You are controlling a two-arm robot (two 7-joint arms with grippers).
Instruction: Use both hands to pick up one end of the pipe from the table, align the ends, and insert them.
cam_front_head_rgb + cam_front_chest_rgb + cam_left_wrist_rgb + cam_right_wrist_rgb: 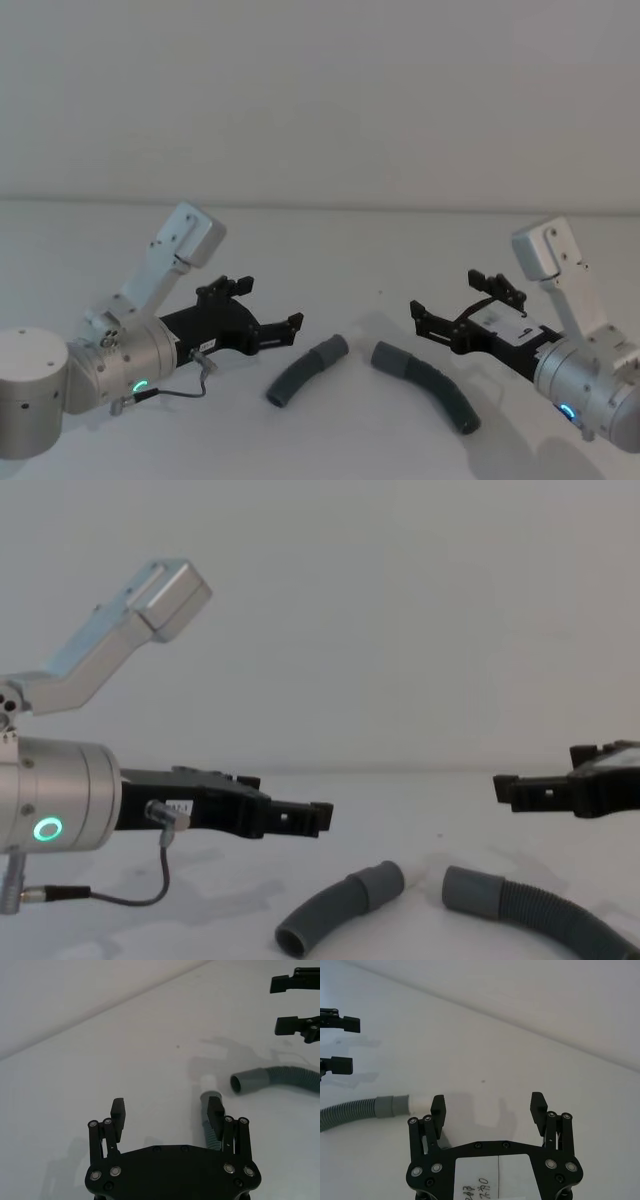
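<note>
The pipe lies on the white table (330, 250) as two dark grey corrugated pieces. The left piece (305, 370) ends in a grey cuff with a white tip (207, 1081). The right piece (425, 385) ends in a plain wider cuff (246, 1081). The two ends face each other a short gap apart. My left gripper (268, 303) hovers open just left of the left piece, holding nothing. My right gripper (447, 292) hovers open above and behind the right piece. In the left wrist view one finger (215, 1110) covers part of the left piece.
A pale wall (320, 90) rises behind the table. A grey cable (170, 392) hangs from my left wrist near the table surface. Bare table stretches behind and between the two arms.
</note>
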